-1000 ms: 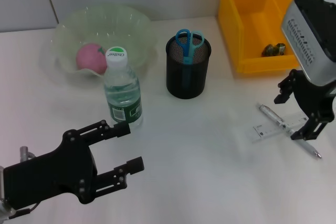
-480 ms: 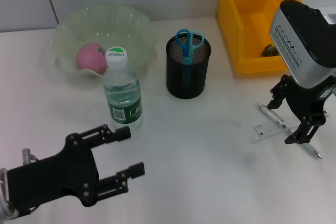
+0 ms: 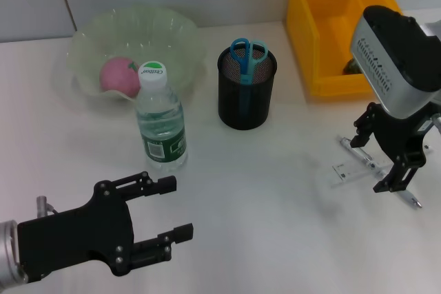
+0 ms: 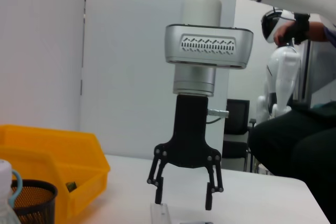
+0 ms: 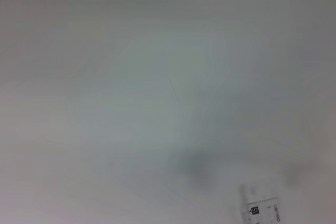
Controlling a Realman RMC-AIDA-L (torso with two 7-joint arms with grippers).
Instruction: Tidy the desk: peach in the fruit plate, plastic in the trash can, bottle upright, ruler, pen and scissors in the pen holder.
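Note:
My right gripper [image 3: 375, 160] is open and low over the table, its fingers astride the silver pen [image 3: 358, 153] that lies across the clear ruler [image 3: 346, 171]. The left wrist view shows the right gripper [image 4: 182, 203] open just above the ruler [image 4: 163, 215]. The ruler's corner shows in the right wrist view [image 5: 262, 211]. Blue scissors [image 3: 247, 55] stand in the black mesh pen holder [image 3: 246, 98]. The bottle [image 3: 160, 122] stands upright. The pink peach [image 3: 120, 76] lies in the pale green fruit plate [image 3: 176, 39]. My left gripper [image 3: 177, 206] is open and empty at the front left.
A yellow bin [image 3: 324, 29] stands at the back right with a dark crumpled piece [image 3: 351, 66] inside, partly hidden by my right arm. The bin [image 4: 52, 153] and pen holder [image 4: 32, 198] also show in the left wrist view.
My right gripper has moved left and down over the pen and ruler. My left gripper has moved down a little.

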